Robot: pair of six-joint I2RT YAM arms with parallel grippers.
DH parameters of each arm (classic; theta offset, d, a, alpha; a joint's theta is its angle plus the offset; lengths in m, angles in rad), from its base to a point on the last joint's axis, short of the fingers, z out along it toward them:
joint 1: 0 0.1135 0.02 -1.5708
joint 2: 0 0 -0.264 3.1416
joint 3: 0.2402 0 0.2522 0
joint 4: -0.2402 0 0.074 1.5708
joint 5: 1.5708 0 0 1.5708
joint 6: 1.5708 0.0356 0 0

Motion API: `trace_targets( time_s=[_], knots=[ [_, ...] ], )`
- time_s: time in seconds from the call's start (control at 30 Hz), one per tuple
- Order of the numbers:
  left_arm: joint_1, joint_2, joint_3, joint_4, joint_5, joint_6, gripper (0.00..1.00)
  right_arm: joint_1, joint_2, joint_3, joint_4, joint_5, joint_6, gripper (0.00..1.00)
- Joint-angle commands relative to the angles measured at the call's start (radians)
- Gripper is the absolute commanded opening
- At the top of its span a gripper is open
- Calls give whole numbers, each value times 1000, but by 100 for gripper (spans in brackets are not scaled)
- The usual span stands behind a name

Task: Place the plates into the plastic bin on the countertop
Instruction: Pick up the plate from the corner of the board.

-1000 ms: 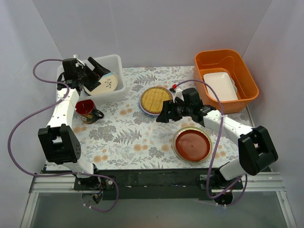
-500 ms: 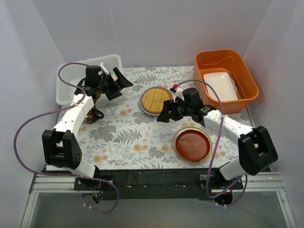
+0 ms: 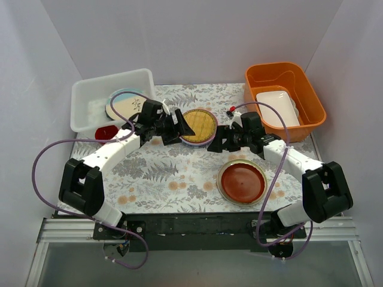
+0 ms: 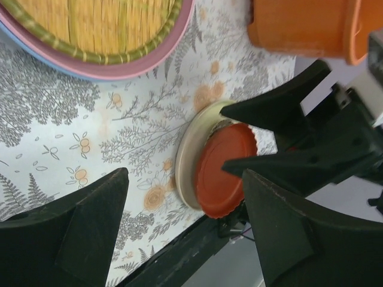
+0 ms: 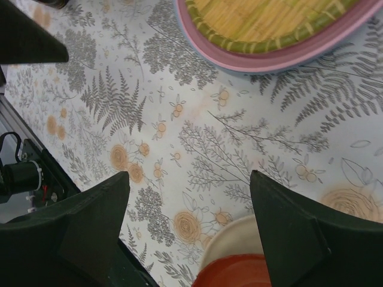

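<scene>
Hovering at the left edge of the woven-bamboo plate (image 3: 202,122), L jaws stand spread w/ nothing between. R jaws, just right of that plate, are likewise spread & empty. Bamboo plate tops a pink-rimmed one mid-surface (image 3: 161,173). Red-brown plate (image 3: 242,182) sits on a cream one, front right. Cream-and-blue plate (image 3: 122,103) lies in the plastic bin (image 3: 114,76), back left.

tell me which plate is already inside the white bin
The cream plate with the blue rim and leaf sprig; it is in the plastic bin, while the woven-bamboo plate and the red-brown plate sit out on the countertop.
</scene>
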Motion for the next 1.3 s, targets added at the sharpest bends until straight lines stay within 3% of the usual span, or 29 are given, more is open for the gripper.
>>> trace_targets(
  time_s=[0.0,0.27,0.73,1.27],
  knots=[
    [-67,4,-65,78,-33,-46,75,-68,-27,-38,4,-25,-25,89],
    [-226,74,-119,180,-50,-114,65,-143,-19,-68,5,-57,-45,88],
    [-441,282,-39,258,-70,-176,52,-178,-26,-82,1,-80,-56,88],
    [-509,332,-29,270,-96,-198,45,-195,-29,-90,8,-102,-61,88]
  ],
)
